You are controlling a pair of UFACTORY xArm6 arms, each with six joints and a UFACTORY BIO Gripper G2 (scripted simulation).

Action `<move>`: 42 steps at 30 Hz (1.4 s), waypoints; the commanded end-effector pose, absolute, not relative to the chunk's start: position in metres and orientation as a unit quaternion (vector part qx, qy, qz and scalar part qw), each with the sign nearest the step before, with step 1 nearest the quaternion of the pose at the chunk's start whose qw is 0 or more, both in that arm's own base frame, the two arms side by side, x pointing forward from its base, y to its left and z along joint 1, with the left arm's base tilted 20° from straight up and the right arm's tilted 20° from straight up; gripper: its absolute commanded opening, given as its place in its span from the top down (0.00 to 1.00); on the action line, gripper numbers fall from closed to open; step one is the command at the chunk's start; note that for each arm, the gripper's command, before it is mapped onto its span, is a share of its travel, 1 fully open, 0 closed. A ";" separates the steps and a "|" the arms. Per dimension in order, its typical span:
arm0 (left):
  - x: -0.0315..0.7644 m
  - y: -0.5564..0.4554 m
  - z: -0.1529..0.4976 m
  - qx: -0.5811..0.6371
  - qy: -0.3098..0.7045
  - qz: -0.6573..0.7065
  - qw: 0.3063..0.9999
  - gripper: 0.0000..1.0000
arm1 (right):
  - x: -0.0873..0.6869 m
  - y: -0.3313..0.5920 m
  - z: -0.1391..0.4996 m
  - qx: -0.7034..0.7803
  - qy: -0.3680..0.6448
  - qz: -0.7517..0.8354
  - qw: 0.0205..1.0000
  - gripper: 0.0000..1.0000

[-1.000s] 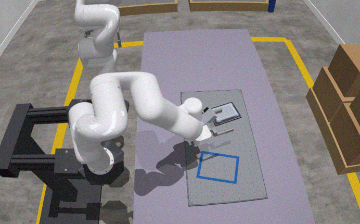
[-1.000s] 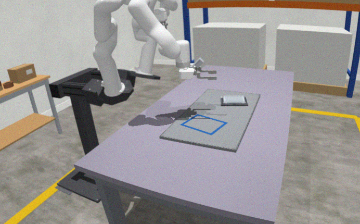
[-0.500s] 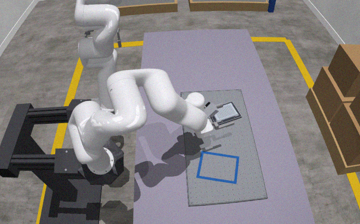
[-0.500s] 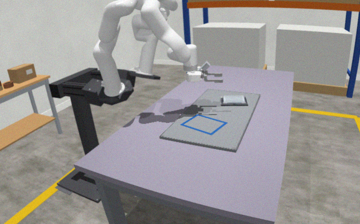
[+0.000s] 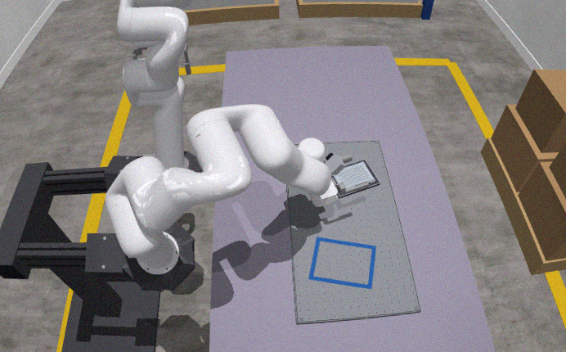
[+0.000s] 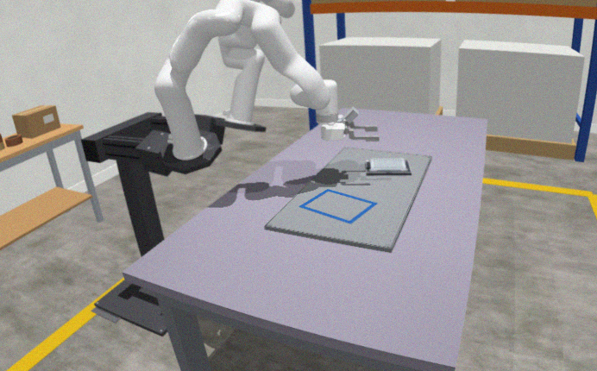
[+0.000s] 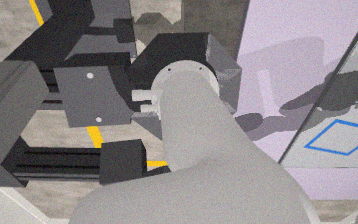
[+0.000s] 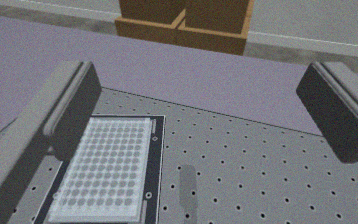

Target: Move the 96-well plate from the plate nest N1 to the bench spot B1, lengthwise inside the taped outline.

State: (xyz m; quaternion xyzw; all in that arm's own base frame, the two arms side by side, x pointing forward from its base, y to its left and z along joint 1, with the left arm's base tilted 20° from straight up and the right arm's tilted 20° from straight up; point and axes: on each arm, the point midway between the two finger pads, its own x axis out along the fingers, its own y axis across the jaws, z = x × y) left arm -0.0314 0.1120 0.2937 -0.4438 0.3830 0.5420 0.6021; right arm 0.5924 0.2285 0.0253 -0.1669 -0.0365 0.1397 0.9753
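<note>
Plate in its nest, my jaws apart and empty

On the lilac counter (image 5: 303,87) (image 6: 292,272) (image 7: 280,30) (image 8: 180,70), the black rectangular nest (image 5: 373,175) (image 6: 388,173) (image 8: 155,165) holds the pale, translucent 96-well plate (image 5: 355,174) (image 6: 387,164) (image 8: 105,165). I expect it light, stiff and slippery; I'd grip both long sides low, gently, and lift level.

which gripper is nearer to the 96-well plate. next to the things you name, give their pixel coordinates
Right. The right gripper (image 5: 359,169) (image 6: 378,133) (image 8: 197,110) hangs open above and slightly to one side of the 96-well plate (image 5: 355,174) (image 6: 387,164) (image 8: 105,165); the left gripper (image 5: 163,60) (image 7: 192,120) is well away, off the table's (image 5: 320,83) (image 6: 319,286) edge.
</note>
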 end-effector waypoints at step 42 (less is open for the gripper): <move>-0.031 0.112 0.294 -0.443 0.383 0.543 0.602 0.00 | 0.638 0.311 -0.057 -0.166 -0.039 0.139 0.975 0.63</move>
